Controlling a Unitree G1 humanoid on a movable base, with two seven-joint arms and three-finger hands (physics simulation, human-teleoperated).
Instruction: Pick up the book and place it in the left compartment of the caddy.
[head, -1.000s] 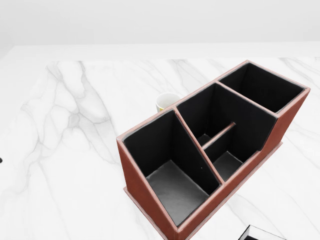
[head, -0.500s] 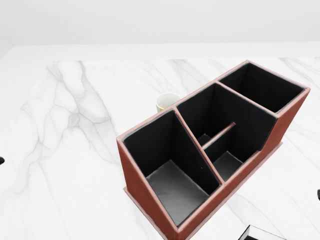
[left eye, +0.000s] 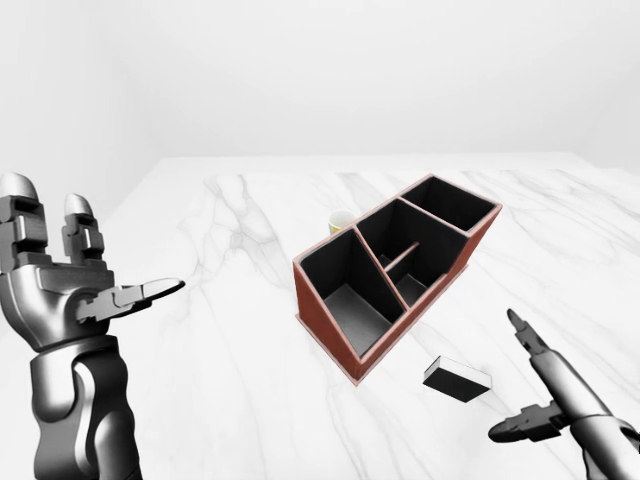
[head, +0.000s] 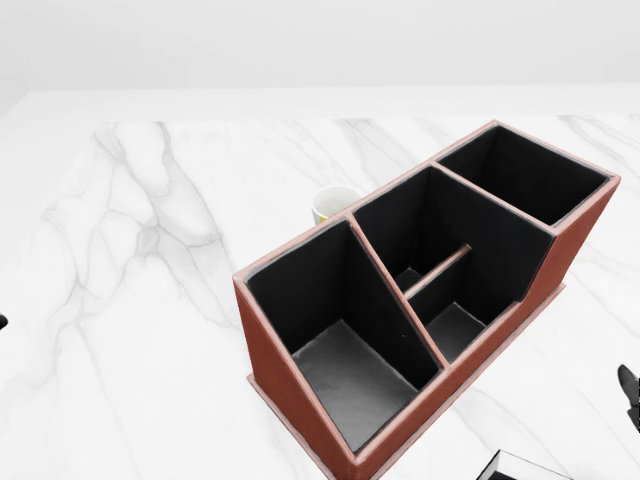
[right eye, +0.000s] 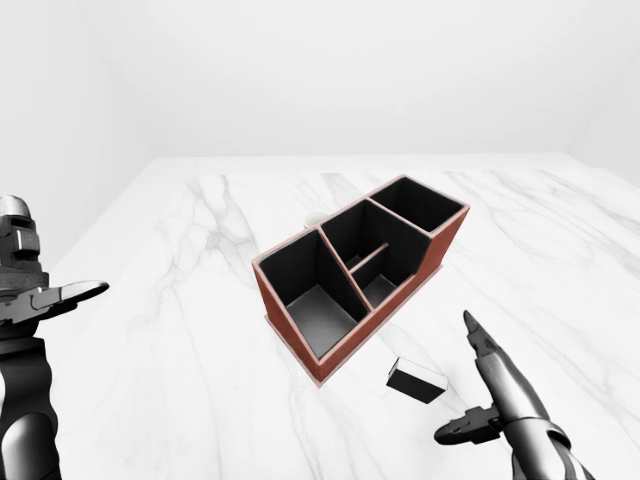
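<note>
The book (left eye: 457, 379), small, dark with white page edges, lies flat on the marble table just right of and below the red-brown caddy (left eye: 330, 325); a corner shows in the head view (head: 520, 467). The caddy's left compartment (head: 340, 360) holds nothing. My right hand (left eye: 535, 385) is open at the lower right, to the right of the book and apart from it. My left hand (left eye: 105, 285) is open and raised at the far left, well away from the caddy.
A white cup with yellow on its outside stands behind the caddy's upper-left side. The caddy has further dark compartments to the right (head: 520, 175). The marble table (left eye: 230, 300) reaches to a white wall at the top.
My right hand's fingertip has come further into the head view at the lower right edge. The caddy, cup and book have not moved.
</note>
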